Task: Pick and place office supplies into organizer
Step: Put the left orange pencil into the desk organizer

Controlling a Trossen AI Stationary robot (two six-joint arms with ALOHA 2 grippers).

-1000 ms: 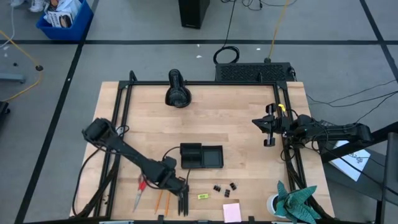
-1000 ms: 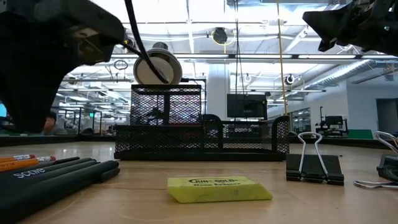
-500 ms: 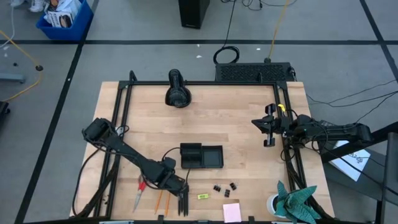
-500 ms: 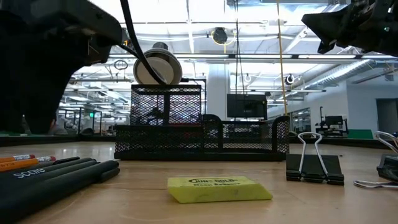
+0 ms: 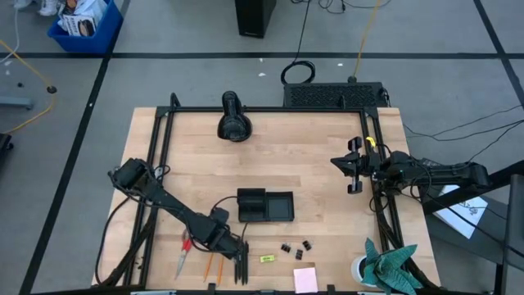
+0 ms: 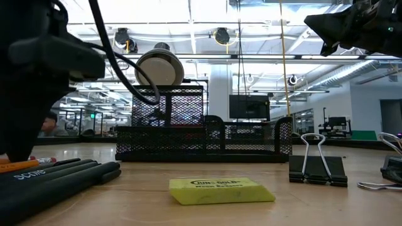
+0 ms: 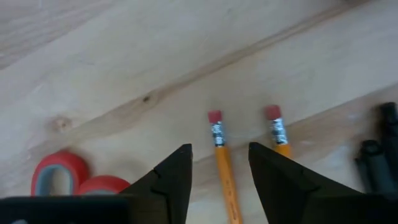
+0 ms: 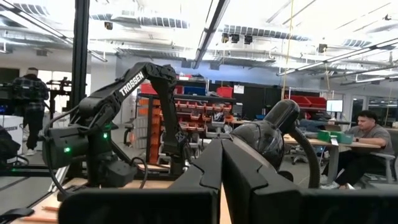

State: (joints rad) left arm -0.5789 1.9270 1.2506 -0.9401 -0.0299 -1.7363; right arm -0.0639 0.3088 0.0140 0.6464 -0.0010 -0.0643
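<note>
**Left wrist view: open fingers straddling a pencil at the table's near edge**

Left wrist view showed the left gripper [image 7: 219,165] released, its two dark fingers [image 7: 174,177] spread to either side of one orange wooden pencil with a red eraser and metal ferrule [image 7: 221,165]. A second orange pencil [image 7: 277,134] lay just beside it, roughly parallel. The red loop handles of the small scissors [image 7: 74,183] sat on one side of the pencils and the black pens [image 7: 379,155] on the other.

In the high view the left gripper [image 5: 237,251] hung over this cluster at the near edge of the pale wooden table [image 5: 311,164]. The low black rectangular plastic organizer tray with compartments [image 5: 264,206] stood near, toward the table's middle, and appeared to hold none of the supplies. Tiny black binder clips [image 5: 295,246], a small yellow eraser-like piece [image 5: 266,258] and a pink sticky-note pad [image 5: 305,279] lay apart from the pencils. The right gripper [image 5: 350,172] waited at the table's right edge, its fingers clenched together in the right wrist view.

The step in hand was judged to be grasping the straddled pencil. Done well, the fingers would descend centred on the shaft and close square across it, staying clear of the neighbouring pencil and the scissors.
</note>
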